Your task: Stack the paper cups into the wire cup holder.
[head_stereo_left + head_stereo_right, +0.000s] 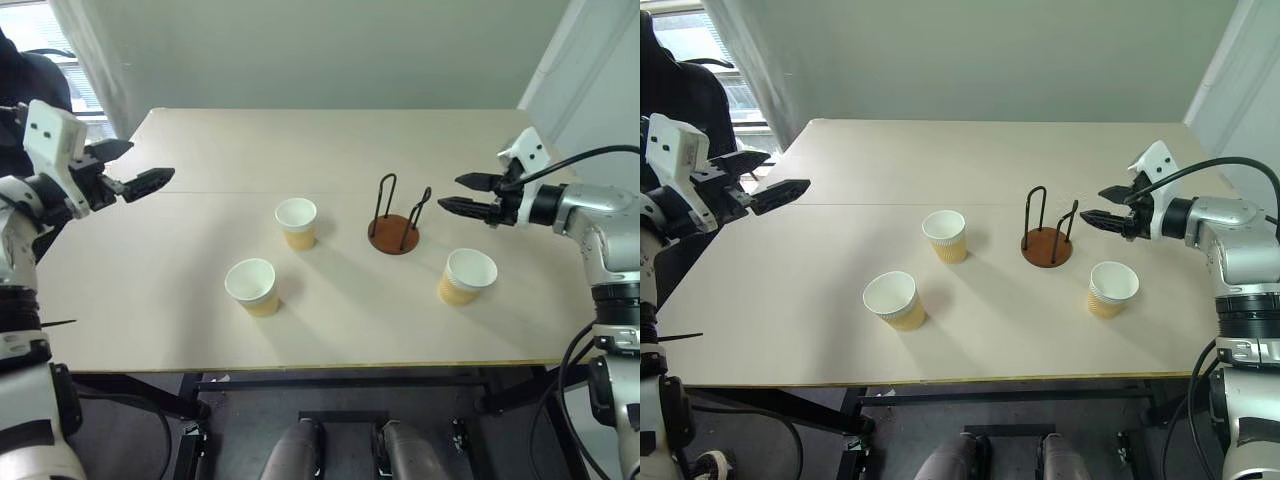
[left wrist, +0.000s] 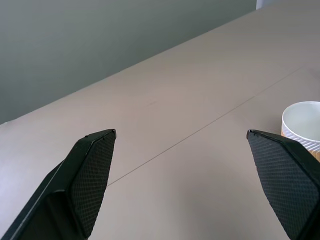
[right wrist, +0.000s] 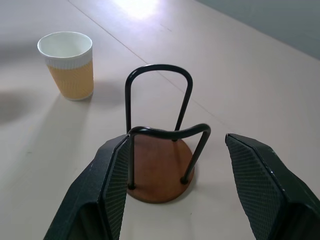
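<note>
**Three cups stood loose, holder sat empty**

The pale bench (image 1: pixel 200 300) spread wide under both arms. The left gripper (image 1: pixel 138 168) hung above its left edge, fingers spread wide with nothing between them. The right gripper (image 1: pixel 463 195) hovered just right of the wire cup holder (image 1: pixel 396 220), fingers apart and holding nothing too. The holder stood upright right of centre, no cup in its loops. One paper cup (image 1: pixel 296 222) stood left of it, another (image 1: pixel 252 286) nearer the front edge, the third (image 1: pixel 467 275) front-right of the holder. All three sat upright, well apart.
</note>
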You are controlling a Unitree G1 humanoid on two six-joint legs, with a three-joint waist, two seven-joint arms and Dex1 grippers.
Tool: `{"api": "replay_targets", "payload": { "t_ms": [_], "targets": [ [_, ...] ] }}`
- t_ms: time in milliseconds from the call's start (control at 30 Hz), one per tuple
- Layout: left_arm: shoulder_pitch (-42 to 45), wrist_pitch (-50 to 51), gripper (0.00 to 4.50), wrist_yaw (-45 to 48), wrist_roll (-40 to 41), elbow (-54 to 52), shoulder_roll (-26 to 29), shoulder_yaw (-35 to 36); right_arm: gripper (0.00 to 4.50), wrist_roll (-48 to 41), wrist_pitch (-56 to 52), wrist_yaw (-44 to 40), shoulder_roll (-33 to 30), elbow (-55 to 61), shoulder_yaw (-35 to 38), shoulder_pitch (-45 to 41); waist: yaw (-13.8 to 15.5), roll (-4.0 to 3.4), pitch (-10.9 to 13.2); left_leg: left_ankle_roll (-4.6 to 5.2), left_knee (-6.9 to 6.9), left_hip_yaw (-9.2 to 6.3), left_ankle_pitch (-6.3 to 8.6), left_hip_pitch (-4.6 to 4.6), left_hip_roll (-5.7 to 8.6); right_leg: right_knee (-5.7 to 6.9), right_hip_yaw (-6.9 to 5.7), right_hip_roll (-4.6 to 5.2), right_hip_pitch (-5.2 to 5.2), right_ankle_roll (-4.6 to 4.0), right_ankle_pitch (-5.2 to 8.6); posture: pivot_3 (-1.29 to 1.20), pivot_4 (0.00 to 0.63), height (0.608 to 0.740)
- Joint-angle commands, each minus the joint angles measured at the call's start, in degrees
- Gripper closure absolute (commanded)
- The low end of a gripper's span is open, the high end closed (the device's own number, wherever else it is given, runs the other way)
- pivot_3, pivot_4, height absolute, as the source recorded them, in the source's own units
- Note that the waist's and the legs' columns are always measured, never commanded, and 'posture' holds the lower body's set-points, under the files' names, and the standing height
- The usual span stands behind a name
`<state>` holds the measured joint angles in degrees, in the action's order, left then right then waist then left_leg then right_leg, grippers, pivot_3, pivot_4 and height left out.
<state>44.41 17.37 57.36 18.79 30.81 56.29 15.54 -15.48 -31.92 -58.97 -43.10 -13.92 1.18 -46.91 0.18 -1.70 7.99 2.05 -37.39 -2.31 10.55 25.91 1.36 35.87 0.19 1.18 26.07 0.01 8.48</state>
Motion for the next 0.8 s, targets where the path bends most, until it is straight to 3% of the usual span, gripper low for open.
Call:
{"api": "replay_targets", "payload": {
  "t_ms": [33,400,500,800],
  "targets": [
    [1.47,-0.34,0.02,0.30,0.31,0.03,2.10,1.54,1.46,-0.08,-0.51,0.33,-1.42,2.17,0.74,-0.34,-0.02,0.00,0.00,-0.06,0.00,0.00,0.01,-0.01,0.00,0.00,0.00,0.00,0.00,-0.01,-0.01,0.00,0.150,0.740],
    [4.60,0.44,0.02,4.67,0.32,-0.78,1.13,-2.03,1.46,-0.12,-2.00,-2.71,-3.15,3.73,-0.80,1.34,0.08,0.03,0.00,-0.11,0.01,-0.03,-0.01,0.01,0.01,0.02,0.00,0.00,0.00,-0.03,-0.02,0.00,0.150,0.740],
    [4.83,1.22,0.02,12.05,1.62,-3.41,0.35,-5.35,1.46,-0.28,-2.09,-4.13,-4.35,6.20,-1.01,3.21,0.15,0.03,0.00,-0.10,0.01,-0.03,0.00,0.03,0.02,-0.01,0.00,0.01,-0.01,-0.02,-0.01,0.00,0.150,0.740],
    [4.95,-1.83,0.02,22.44,0.46,-3.91,-0.21,-10.50,1.46,-0.47,-5.09,-3.99,-5.43,9.05,-1.47,4.12,-0.16,0.05,0.00,-0.12,0.02,-0.02,0.01,0.01,-0.01,0.01,0.00,0.00,0.02,-0.01,-0.01,0.00,0.150,0.740]
  ]
}}
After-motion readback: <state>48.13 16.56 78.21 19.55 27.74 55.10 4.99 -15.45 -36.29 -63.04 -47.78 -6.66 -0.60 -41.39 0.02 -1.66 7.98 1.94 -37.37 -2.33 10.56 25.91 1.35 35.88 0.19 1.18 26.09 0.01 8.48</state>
